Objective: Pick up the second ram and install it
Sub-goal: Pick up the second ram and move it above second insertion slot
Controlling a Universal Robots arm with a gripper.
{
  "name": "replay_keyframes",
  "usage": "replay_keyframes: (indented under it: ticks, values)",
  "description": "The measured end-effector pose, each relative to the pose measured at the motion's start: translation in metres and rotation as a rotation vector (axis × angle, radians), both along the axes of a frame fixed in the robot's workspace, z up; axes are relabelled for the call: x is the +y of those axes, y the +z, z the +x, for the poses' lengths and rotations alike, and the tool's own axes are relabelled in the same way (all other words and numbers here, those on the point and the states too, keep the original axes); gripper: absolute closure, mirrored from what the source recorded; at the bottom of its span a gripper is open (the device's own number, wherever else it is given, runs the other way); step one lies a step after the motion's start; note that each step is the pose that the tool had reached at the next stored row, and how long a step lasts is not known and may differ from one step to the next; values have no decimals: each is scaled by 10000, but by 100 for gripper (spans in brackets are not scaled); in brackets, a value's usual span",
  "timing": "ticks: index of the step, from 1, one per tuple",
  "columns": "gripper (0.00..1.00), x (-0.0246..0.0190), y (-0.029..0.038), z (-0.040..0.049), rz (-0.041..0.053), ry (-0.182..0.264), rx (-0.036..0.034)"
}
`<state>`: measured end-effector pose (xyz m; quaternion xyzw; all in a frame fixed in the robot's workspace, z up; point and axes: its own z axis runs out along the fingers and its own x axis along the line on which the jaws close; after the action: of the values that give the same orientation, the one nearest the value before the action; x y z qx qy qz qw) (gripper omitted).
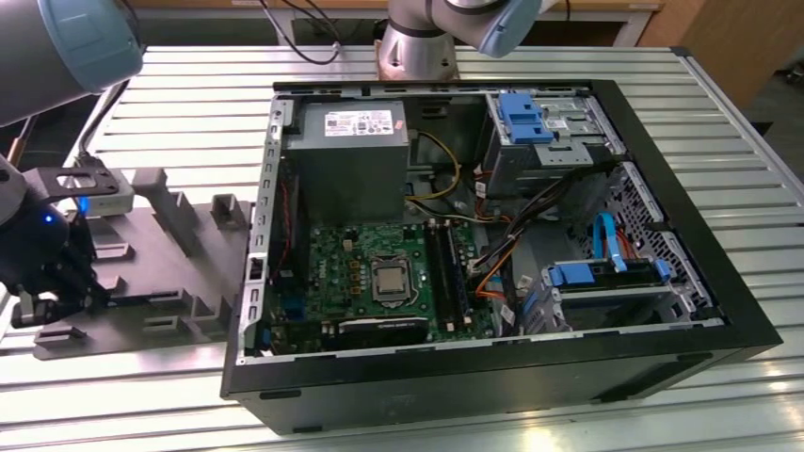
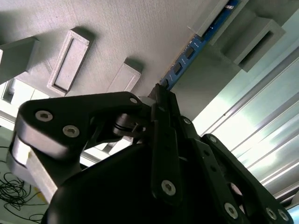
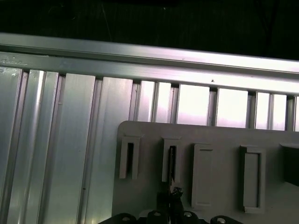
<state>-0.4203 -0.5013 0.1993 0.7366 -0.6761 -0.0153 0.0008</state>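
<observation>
In the second wrist view the second ram (image 2: 205,32), a narrow dark-blue stick with black chips, stands on edge in the grey holder tray (image 2: 117,32). My gripper (image 2: 159,93) has its black fingers part open around the stick's near end. In the first wrist view the gripper (image 3: 173,203) sits at the tray (image 3: 224,135), in line with a narrow slot. In the exterior view the gripper (image 1: 51,301) hangs low over the tray (image 1: 176,245) at the exterior view's left. The black memory slots (image 1: 446,273) lie on the green motherboard inside the open case.
The open black computer case (image 1: 503,377) fills the middle of the ribbed metal table (image 1: 188,94). It holds a grey power-supply box (image 1: 345,155), drive bays with blue clips (image 1: 528,118) and loose cables. The arm's base (image 1: 421,47) stands behind the case.
</observation>
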Motion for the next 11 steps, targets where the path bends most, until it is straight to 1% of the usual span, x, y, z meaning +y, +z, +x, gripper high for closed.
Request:
replay_keyframes:
  ticks: [1, 3, 11]
  values:
    - [87, 0, 1, 0, -1, 1, 1]
    - [88, 0, 0, 0, 0, 0, 0]
    - [88, 0, -1, 0, 1, -33, 0]
